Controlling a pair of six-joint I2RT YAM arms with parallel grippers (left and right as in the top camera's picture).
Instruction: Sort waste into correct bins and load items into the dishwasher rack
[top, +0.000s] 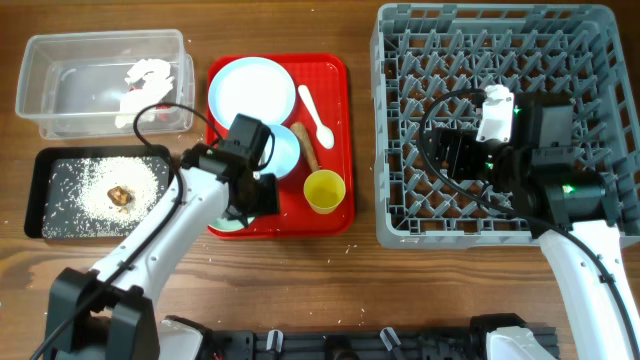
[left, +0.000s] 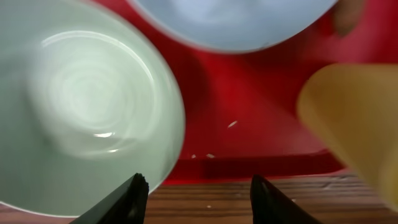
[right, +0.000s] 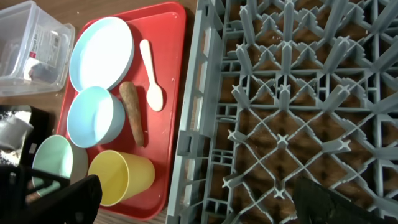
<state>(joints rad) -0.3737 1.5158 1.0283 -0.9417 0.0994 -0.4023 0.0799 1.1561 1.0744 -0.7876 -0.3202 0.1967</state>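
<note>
Landmark: red tray, mid-bench.

- Left claw: spread open, nothing between the fingers. It hangs low over the red tray's near-left corner, just beside the rim of the pale green bowl. Judged: moving on to grip the yellow cup.
- Yellow cup: upright on the tray's near edge, to the right of the green bowl and close to the claw.
- Also on the tray: pale blue plate at the far-left corner, a pale bowl just nearer than the plate, white spoon and brown stick lying flat right of them. A few rice grains lie loose on the red surface.
- Left of the tray: clear tub holds the crumpled wrapper; the black tray, nearer, holds spilled rice and the small brown lump.
- Right of the tray: dishwasher rack, no dish in it yet.
- Right claw: open and empty, over the rack near its tray-side wall. Judged: parked clear of the left arm.

Progress, judged: most waste sorted, stick outstanding; loading not begun.
</note>
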